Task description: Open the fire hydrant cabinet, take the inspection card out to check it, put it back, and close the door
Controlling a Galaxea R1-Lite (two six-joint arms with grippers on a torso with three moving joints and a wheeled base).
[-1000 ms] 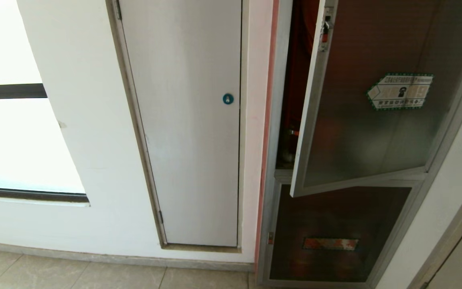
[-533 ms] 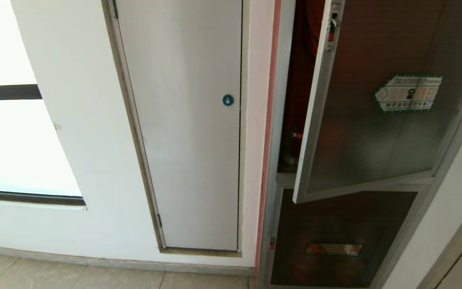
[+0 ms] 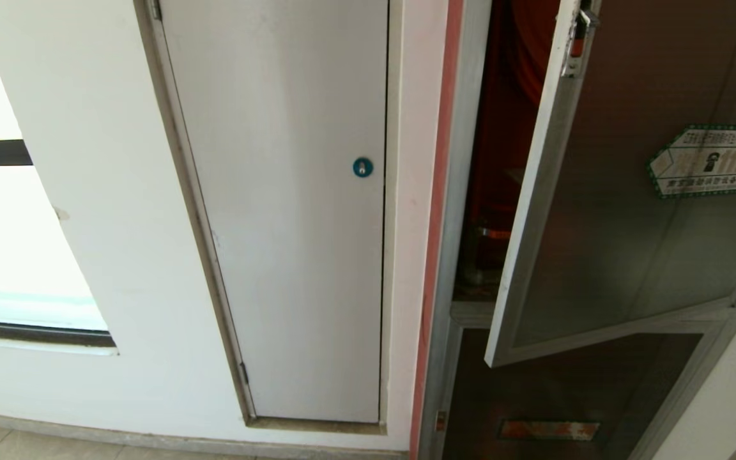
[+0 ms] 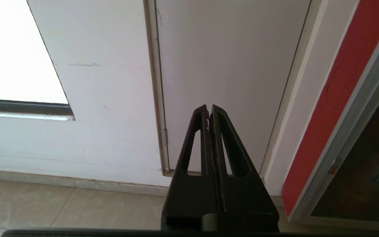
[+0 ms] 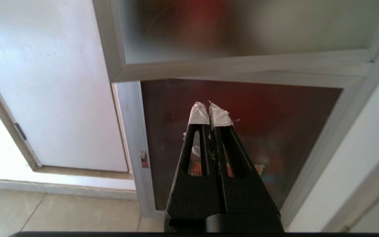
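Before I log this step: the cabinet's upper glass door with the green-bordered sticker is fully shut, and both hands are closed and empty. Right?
Not quite. The door stands ajar, its latch edge swung clear of the fire hydrant cabinet, as the head view shows. The rest holds: left hand and right hand are closed and empty.

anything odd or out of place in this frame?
The door of the fire hydrant cabinet hangs ajar, with red gear showing in the gap. Both grippers are shut and empty: the left gripper faces the white door, the right gripper, fingertips wrapped in frayed white tape, faces the lower dark panel.
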